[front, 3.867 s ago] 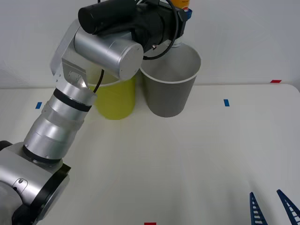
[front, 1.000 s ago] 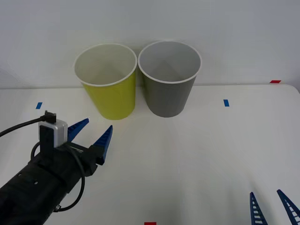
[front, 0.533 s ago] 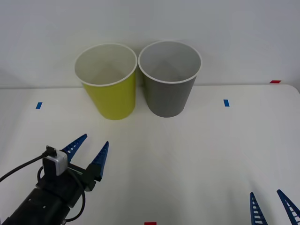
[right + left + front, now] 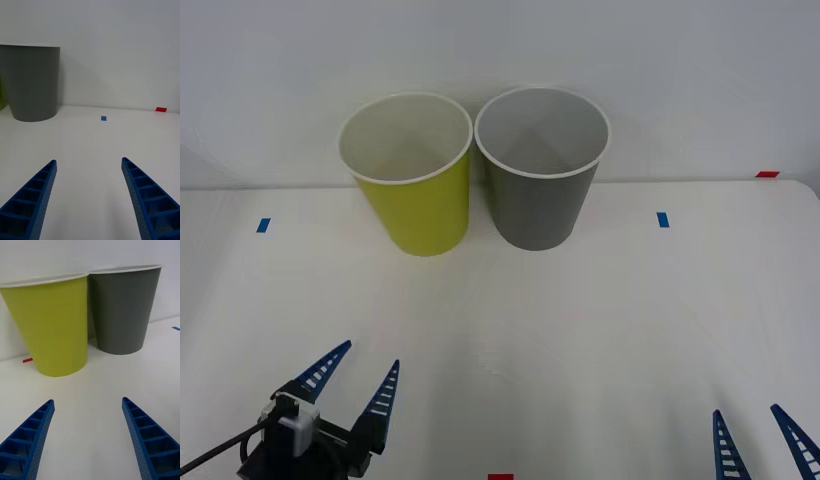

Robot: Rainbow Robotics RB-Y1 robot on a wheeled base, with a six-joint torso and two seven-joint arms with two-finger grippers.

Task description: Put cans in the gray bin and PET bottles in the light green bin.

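Here gray bin [image 4: 540,190] beside light green bin [image 4: 412,195].

White table [image 4: 580,330] with two bins at its far edge

The light green bin [image 4: 412,175] and the gray bin [image 4: 540,170] stand upright on it, side by side with rims nearly touching, the green one on the left. Small blue tape marks lie flat at the left [image 4: 263,225] and right [image 4: 663,219]; a red mark [image 4: 768,174] sits at the far right edge.
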